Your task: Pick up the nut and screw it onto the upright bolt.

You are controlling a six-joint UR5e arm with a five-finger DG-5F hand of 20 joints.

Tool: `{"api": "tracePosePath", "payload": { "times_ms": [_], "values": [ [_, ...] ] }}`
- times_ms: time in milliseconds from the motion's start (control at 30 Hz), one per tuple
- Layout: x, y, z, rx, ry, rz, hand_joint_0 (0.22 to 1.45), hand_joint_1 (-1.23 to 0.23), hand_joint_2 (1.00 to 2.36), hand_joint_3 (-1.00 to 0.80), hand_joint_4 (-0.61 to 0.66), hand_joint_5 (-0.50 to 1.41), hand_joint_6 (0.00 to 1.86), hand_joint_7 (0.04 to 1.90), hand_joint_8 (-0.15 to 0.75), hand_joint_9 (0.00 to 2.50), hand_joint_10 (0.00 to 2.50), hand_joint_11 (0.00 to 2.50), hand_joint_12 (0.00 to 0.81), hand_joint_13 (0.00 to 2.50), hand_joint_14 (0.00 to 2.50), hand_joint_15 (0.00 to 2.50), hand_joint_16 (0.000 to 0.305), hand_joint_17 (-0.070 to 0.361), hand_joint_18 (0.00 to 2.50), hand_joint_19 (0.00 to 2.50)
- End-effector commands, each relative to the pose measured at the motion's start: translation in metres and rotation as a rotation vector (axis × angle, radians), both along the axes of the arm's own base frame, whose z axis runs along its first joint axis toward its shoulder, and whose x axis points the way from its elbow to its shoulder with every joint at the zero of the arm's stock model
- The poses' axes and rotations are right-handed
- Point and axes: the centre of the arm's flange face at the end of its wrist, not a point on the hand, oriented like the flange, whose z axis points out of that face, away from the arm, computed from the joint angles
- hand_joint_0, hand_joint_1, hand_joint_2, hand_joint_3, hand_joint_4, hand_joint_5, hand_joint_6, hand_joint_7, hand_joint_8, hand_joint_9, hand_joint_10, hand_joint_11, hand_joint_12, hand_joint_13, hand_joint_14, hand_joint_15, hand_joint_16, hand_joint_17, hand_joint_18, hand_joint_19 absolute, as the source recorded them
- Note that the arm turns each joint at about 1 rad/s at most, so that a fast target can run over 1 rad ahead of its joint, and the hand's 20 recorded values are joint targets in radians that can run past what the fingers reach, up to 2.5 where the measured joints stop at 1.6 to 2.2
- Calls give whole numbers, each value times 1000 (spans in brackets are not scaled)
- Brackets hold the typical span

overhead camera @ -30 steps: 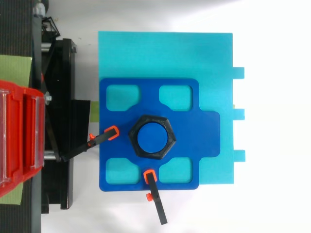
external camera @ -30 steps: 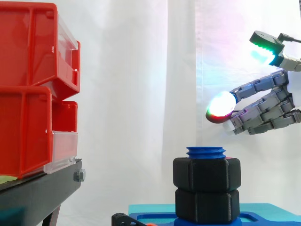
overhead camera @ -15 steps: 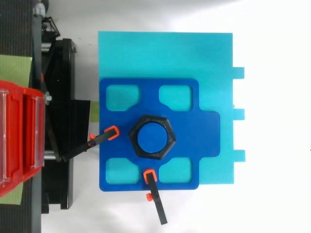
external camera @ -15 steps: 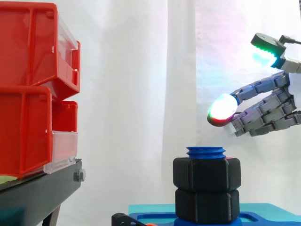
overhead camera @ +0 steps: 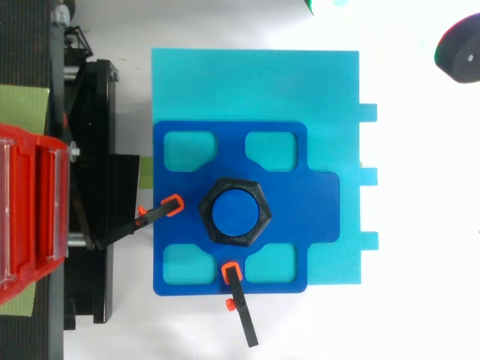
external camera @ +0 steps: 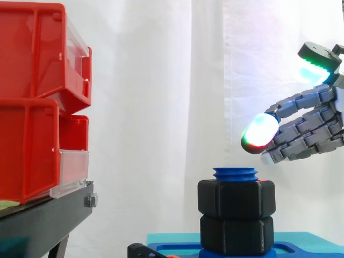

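Note:
A black hex nut (external camera: 236, 199) sits threaded on the upright blue bolt (external camera: 235, 173), whose tip pokes out above it. A second black hex piece (external camera: 236, 235) lies directly under the nut. From above, the nut (overhead camera: 260, 196) rings the bolt's round blue top (overhead camera: 234, 212) on the dark blue plate (overhead camera: 300, 202). My hand (external camera: 312, 131) hovers up and to the right of the bolt, clear of it. Its fingers are loosely bent with the thumb spread upward, and nothing is between them. One fingertip (external camera: 259, 131) glows white, green and red.
Red bins (external camera: 32, 102) are stacked on a black stand (external camera: 48, 220) at the left. The blue plate rests on a cyan board (overhead camera: 255, 82), held by two orange-tipped clamps (overhead camera: 172, 204) (overhead camera: 231, 271). A dark rounded part of the arm (overhead camera: 461, 49) shows at the top view's upper right.
The hand has drifted to the right, away from the bolt. In the top view, a dark arm part and a green glow have come in at the upper edge. The nut is unmoved.

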Motion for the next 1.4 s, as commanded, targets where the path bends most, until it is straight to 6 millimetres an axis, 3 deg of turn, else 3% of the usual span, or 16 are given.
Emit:
{"api": "tracePosePath", "payload": {
  "times_ms": [0,1367],
  "values": [
    [-2,0,-2,-3,15,0,463,-383,1000,-500,40,-249,502,716,173,33,0,0,333,0,0,0,48,107,0,0],
    [-6,0,-4,-42,63,8,473,-353,1000,-500,24,-255,502,709,153,0,0,0,321,0,0,0,48,109,0,0]
  ]
}}
